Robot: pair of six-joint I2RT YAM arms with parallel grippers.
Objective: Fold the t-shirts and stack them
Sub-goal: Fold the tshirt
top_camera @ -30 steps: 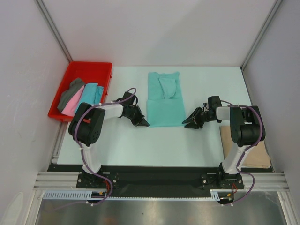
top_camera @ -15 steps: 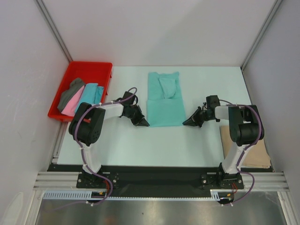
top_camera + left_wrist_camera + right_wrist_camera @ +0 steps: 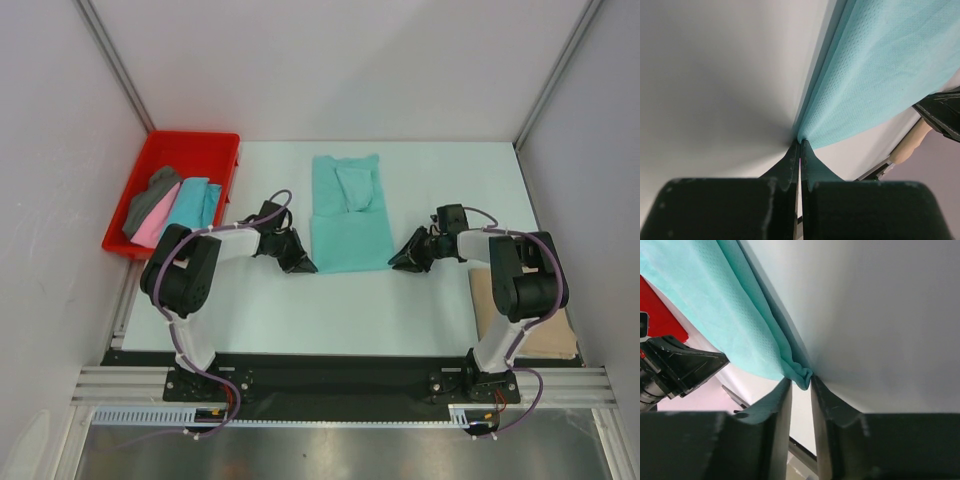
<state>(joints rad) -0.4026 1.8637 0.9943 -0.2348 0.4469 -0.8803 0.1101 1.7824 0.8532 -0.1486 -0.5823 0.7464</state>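
Note:
A mint green t-shirt (image 3: 350, 235) lies flat on the white table, partly folded, with a sleeve turned onto its upper part. My left gripper (image 3: 305, 266) is shut on its near left corner; in the left wrist view (image 3: 800, 142) the cloth (image 3: 880, 75) runs straight from the tips. My right gripper (image 3: 397, 264) is slightly open around the near right corner, and the right wrist view (image 3: 800, 382) shows a bunch of cloth (image 3: 740, 315) between the fingers. A tan t-shirt (image 3: 550, 335) lies folded at the near right. Dark grey (image 3: 150, 205), pink (image 3: 150, 228) and turquoise (image 3: 190, 205) shirts lie in the tray.
The red plastic tray (image 3: 190, 145) stands at the far left corner of the table (image 3: 440, 180). Grey walls and metal frame posts close in the back and both sides. A black rail runs along the near edge by the arm bases.
Both grippers have shifted slightly at the shirt's near corners, and the shirt's near edge has slid a little to the left. The shirts in the tray have not moved.

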